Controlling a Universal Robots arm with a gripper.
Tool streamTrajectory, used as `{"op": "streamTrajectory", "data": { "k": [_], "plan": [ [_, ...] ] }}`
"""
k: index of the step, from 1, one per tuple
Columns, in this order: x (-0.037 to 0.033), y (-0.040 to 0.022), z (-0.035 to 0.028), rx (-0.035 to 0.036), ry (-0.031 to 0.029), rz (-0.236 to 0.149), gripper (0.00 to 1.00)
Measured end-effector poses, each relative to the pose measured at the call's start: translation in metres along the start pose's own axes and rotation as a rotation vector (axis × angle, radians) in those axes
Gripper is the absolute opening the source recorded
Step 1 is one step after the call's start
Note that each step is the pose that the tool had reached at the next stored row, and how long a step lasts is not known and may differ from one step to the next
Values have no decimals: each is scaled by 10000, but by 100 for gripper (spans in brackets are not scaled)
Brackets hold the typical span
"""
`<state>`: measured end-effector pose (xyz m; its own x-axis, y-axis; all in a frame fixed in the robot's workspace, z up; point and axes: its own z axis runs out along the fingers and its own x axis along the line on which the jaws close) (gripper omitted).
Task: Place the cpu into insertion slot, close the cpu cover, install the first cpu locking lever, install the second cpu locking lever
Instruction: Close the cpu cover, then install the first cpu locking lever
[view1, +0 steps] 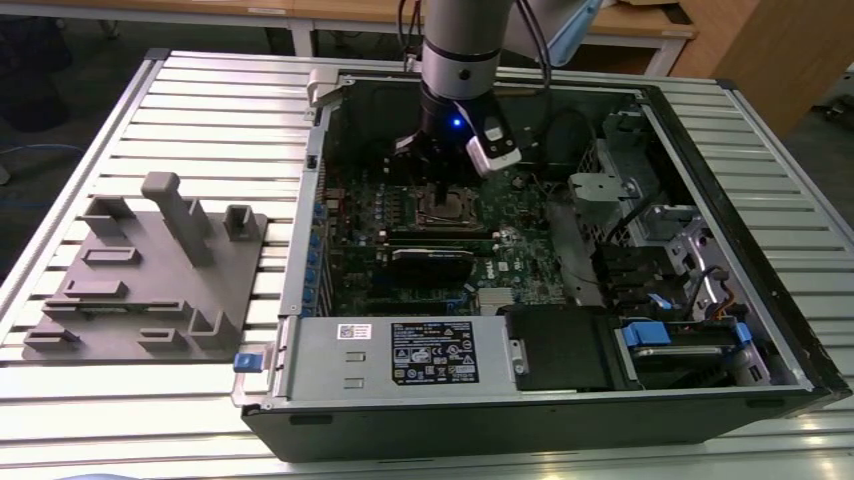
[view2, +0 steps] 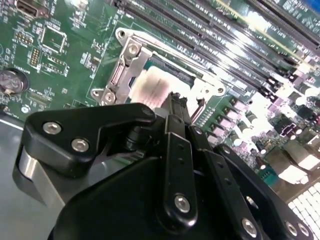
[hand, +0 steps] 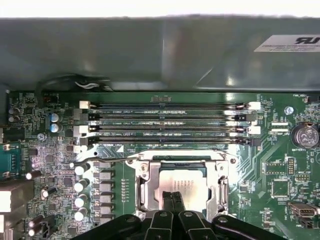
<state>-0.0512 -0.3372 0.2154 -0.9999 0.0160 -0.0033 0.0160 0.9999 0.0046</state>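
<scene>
Gripper (hand: 173, 201), fingers (hand: 168, 200) together, hiding part of cpu (hand: 185, 180)

Even room light on the table (view1: 200, 90); computer case (view1: 534, 425) interior shadowed. In the second wrist view, glare whitens the chip (view2: 150, 87) and memory slots (view2: 240, 55).

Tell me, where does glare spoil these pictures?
Second wrist view: glare whitens the flat square silver-grey cpu and the long black memory slots. First wrist view: a blown-out white band beyond the grey metal case wall. Exterior view: fairly even light.
</scene>
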Motion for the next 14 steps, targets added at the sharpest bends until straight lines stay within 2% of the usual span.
{"op": "streamTrajectory", "data": {
  "k": [3, 10, 14],
  "plan": [
    [-30, 0, 0, 1, 27, 1, 10],
    [-35, 1, -1, 3, 35, 0, 10],
    [-35, 0, -27, 2, 35, 0, 10]
  ]
}}
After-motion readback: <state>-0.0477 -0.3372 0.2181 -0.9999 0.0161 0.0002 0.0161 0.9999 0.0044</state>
